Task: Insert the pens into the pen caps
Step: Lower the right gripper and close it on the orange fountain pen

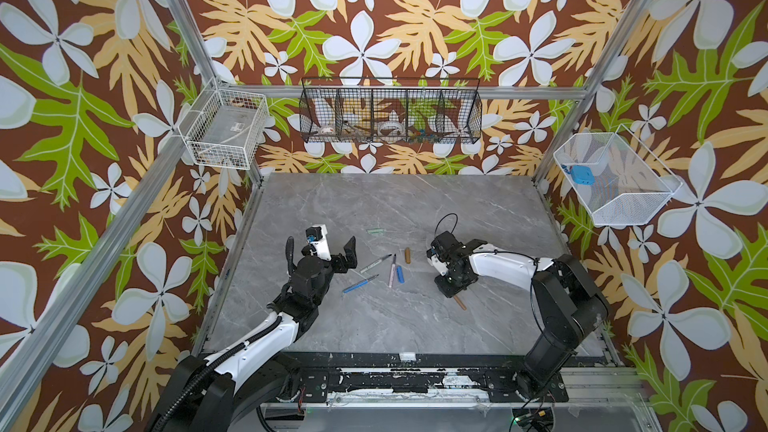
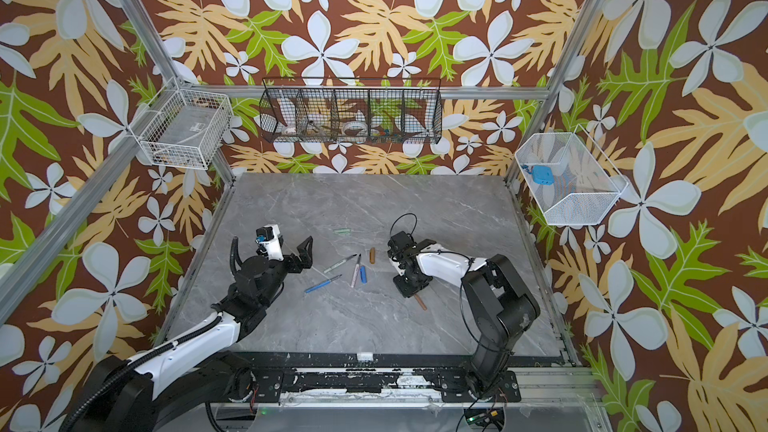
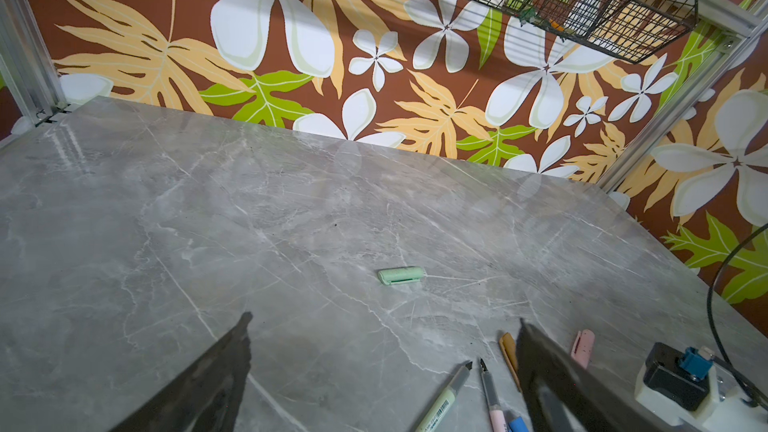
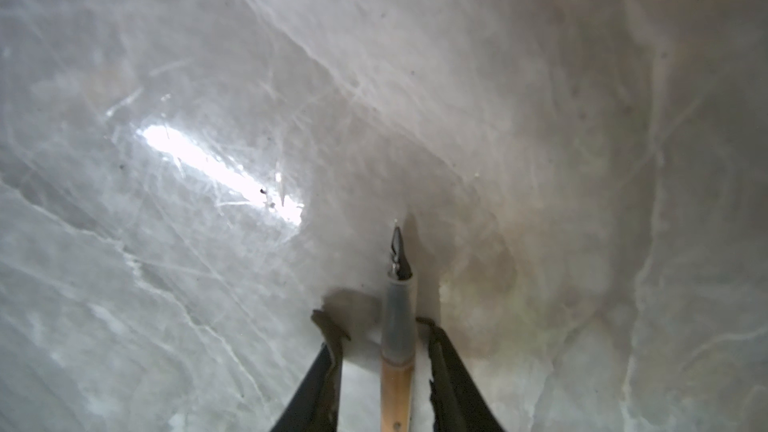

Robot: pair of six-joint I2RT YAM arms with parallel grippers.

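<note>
right gripper [image 4: 374, 320]: points down at the table [image 1: 374, 326], right of centre in both top views. Jaws part open, one finger on each side of the brown pen [image 4: 397, 388]. Bare table shows on both sides of the pen, more on one side. Not clamped, nothing lifted.
brown pen: lies on the table under the right gripper. Dark nib and grey grip section stick out past the fingertips. Tail end pokes out from under the gripper toward the front edge in both top views.
left gripper [image 3: 385, 320]: hangs over the table left of the loose pens. Jaws spread wide, nothing between them but bare table, touching nothing.
grey-green pen [image 1: 376, 263]: flat on the table mid-scene, slanted, nib toward the back right.
pink pen [image 1: 392, 272]: flat, near upright in the top views, nib toward the back, close to the grey-green pen's nib.
blue pen [image 1: 360, 283]: flat, slanted, nearest the front of the three, apart from the others.
blue cap [image 1: 400, 274]: lies just beside the pink pen, on its right-arm side. Cannot tell if they touch.
brown cap [image 1: 408, 255]: alone, a little behind the blue cap, between the pen cluster and the right gripper.
green cap [image 1: 376, 231]: alone, well behind the cluster toward the back wall.
pink cap [image 3: 584, 347]: seen only in the left wrist view, on the table near the brown cap.
</note>
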